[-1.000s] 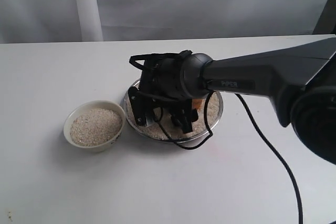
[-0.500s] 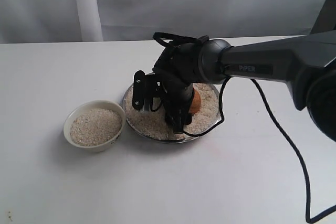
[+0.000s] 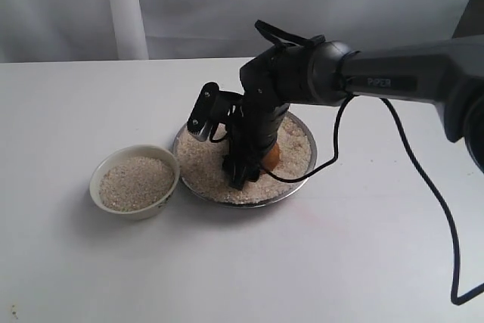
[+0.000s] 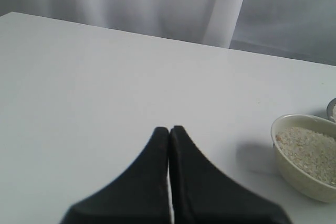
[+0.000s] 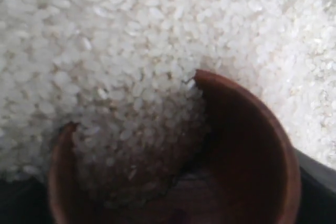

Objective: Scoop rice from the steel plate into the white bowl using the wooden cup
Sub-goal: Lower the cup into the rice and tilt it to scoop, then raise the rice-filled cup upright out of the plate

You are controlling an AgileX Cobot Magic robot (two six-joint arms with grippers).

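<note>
Right arm: I am reaching in from the right of the exterior view, across the steel plate. My right tool is pointing down into the plate and pinching the wooden cup, jaws set wide around its sides. In the wrist view, dark tool parts are showing at both edges of the cup.

Cup: it is tilting over, mouth pushing into the rice. The right wrist view shows the rim partly buried and grains lying heaped inside the near half of the dark interior. The rest of the inner wall is showing bare, glossy red-brown.

Plate: it is sitting near the middle of the white counter, with rice covering most of it up to the rim.

White bowl: it is standing upright on the counter just to the left of the plate, right up against its edge. It is holding its own rice, close to the brim.

Left arm: my left tool is hovering over bare counter with its two tips pressed together, gripping nothing. The bowl is sitting off to one side of it, well clear.

A black cable is trailing from the right arm down over the counter.
</note>
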